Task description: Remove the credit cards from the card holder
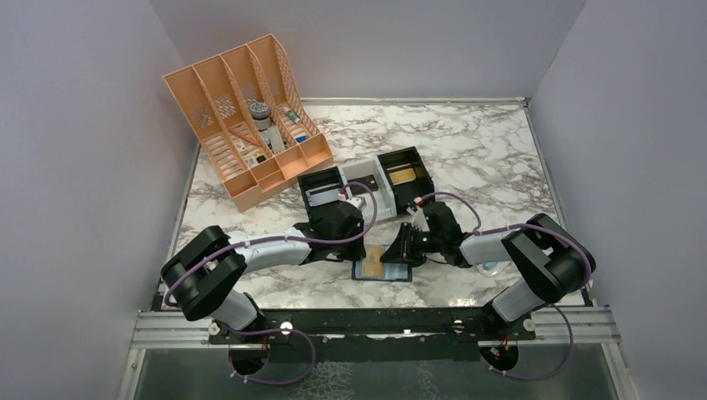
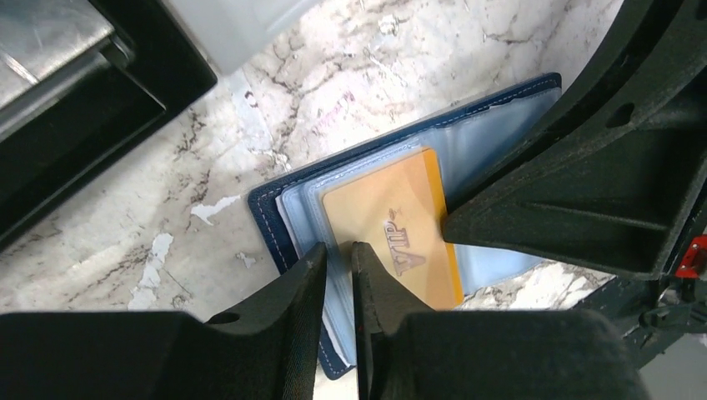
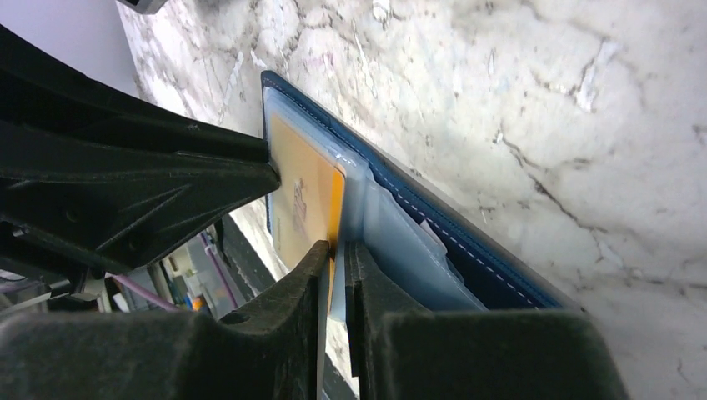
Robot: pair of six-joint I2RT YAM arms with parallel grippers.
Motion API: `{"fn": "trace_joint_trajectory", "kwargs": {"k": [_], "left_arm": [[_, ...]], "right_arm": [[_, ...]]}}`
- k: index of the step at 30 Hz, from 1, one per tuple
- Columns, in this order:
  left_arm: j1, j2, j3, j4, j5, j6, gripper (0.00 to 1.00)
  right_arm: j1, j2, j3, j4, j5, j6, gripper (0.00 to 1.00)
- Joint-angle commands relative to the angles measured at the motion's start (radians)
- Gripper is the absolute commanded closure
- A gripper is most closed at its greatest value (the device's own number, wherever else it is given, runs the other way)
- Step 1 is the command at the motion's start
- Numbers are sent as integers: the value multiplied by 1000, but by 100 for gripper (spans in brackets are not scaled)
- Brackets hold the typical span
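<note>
From above, the left gripper [image 1: 371, 252] and right gripper [image 1: 392, 252] cover part of the card holder [image 1: 397, 274] near the table's [image 1: 467, 142] front edge. At its rear left corner, the orange rack's [image 1: 275, 172] contents are too small for us to name. Wrist views: the left gripper's fingers [image 2: 292, 308] hide the holder's lower edge. The gold card's [image 3: 304, 192] print is blurred, and its lower end is hidden between the right gripper's fingers [image 3: 383, 317].

Closing the right gripper [image 3: 335, 254] on the orange edge of the gold card [image 3: 304, 192], possibly catching a clear sleeve too, hard to tell from here. Just right of the fingertips, navy card holder [image 3: 467, 258] lying open on the marble table [image 3: 567, 125]. Off to the left, touching the card's far side: left gripper's fingertip [image 3: 250, 171].
</note>
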Motion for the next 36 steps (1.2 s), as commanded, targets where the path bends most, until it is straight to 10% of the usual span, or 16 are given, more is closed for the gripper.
{"fn": "trace_joint_trajectory", "kwargs": {"k": [1,13,21,36], "left_arm": [[-10,-36,-31,-17,32,-2,81],[-15,-60,-23,-47,7,11,82],[-18,-46,-22,-46,12,2,83],[-19,-21,9,-92,-47,25,85]], "right_arm": [[9,6,-60,-8,-21,40,87],[9,40,-60,113,-92,117,95],[10,45,-15,14,-44,54,83],[22,-86,40,-219,125,-52,99]]}}
